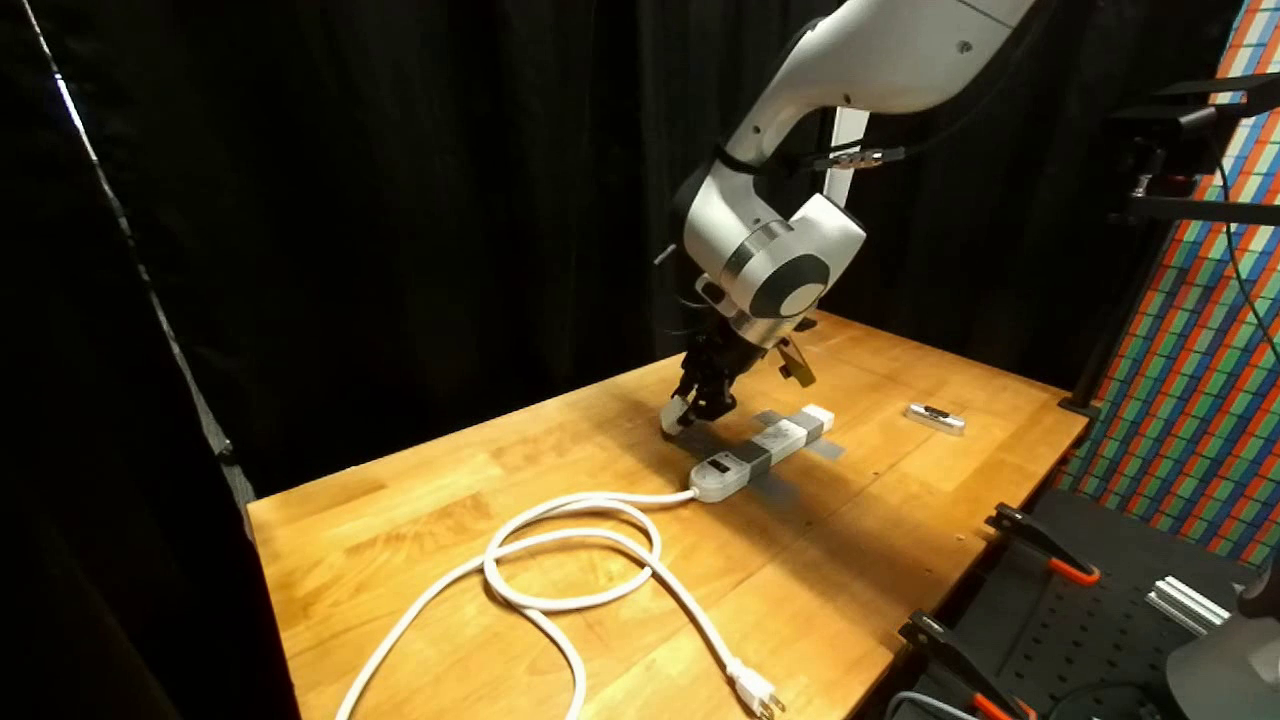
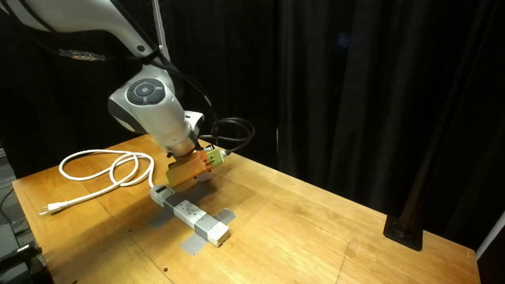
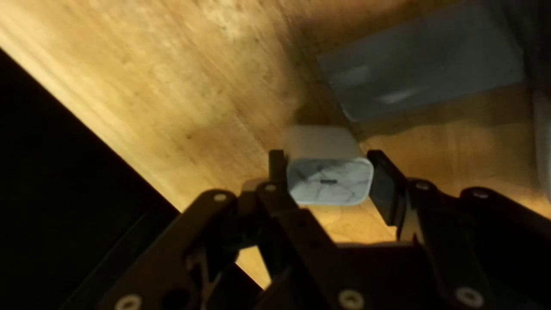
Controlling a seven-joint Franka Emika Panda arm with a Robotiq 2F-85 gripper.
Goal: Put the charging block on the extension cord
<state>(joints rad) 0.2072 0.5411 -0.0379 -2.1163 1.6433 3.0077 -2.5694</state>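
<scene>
The white charging block (image 3: 335, 191) fills the space between the two fingers in the wrist view, a finger against each side. My gripper (image 3: 328, 172) is shut on it. In an exterior view the block (image 1: 674, 416) shows as a small white piece at the fingertips, low over the table; I cannot tell whether it touches the wood. The extension cord's socket strip (image 1: 722, 476) lies a short way from it, taped down. Its white cable (image 1: 570, 605) loops across the table. In an exterior view the orange-green housing (image 2: 193, 165) on the wrist hides the fingers and the block.
Grey tape (image 3: 422, 69) sticks to the wood beside the block. A small pale object with a dark top (image 1: 935, 418) lies beyond the strip. Black clamps (image 1: 1045, 545) grip one table edge, and a black post base (image 2: 403, 232) stands at a corner.
</scene>
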